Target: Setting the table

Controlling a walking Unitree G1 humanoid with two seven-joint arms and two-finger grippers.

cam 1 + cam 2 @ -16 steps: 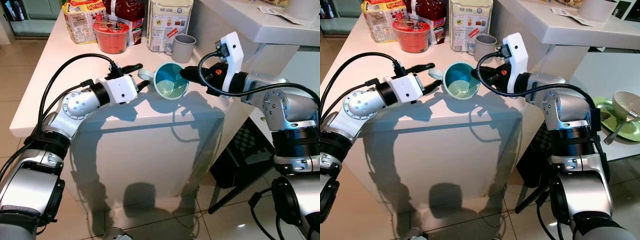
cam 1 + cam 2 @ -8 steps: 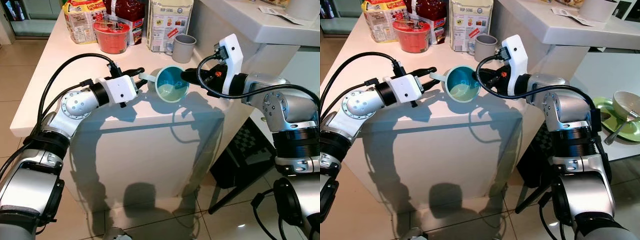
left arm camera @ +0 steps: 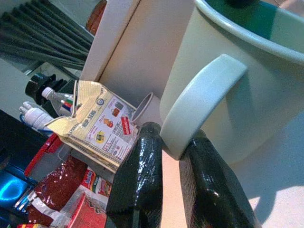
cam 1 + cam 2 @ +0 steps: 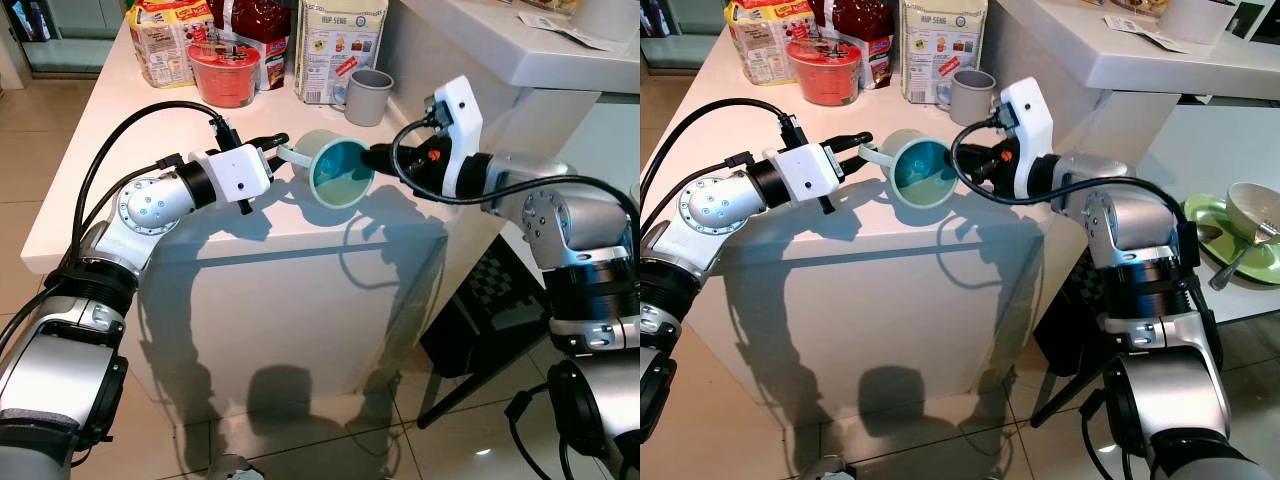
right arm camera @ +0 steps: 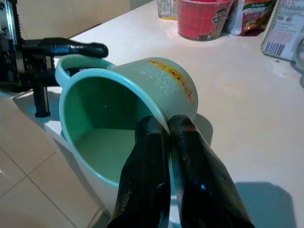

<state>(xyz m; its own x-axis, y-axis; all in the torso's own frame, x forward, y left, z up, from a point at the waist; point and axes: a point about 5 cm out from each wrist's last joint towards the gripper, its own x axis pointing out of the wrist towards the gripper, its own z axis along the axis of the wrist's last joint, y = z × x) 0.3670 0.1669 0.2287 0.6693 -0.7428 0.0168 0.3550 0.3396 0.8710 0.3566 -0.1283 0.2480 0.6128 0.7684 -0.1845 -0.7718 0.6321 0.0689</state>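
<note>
White counter [image 4: 150, 215] is the reference. At its far end: snack bags [image 4: 160, 35], a red tub [image 4: 224, 72], a paper sack [image 4: 338, 45] and a grey cup [image 4: 368, 96], all well clear of the work.

Green mug [image 4: 335, 172] is near the counter's front right corner, tipped on its side, mouth facing outward off the front edge. Whether its body rests on the surface or is lifted just off it, can't tell.

Left gripper [image 3: 172, 154]: comes in from the left of the mug, fingers nearly together, pinching the mug's handle [image 3: 199, 102] between them.

Right gripper [image 5: 168, 127]: comes in from the counter's right edge, fingers closed on the rim, one inside the mouth, one on the outer wall beside the printed lettering.

Handling call: looks like glazed ceramic or enamel, so rigid, smooth, probably slick, and it would chip or break if it dropped off that edge onto the tile floor [image 4: 40, 120]. Moderate weight, appears empty. The handle is the better hold: it resists rotation. The rim pinch is thin and could slip or let the mug pivot. Keep it over the counter until upright.
</note>
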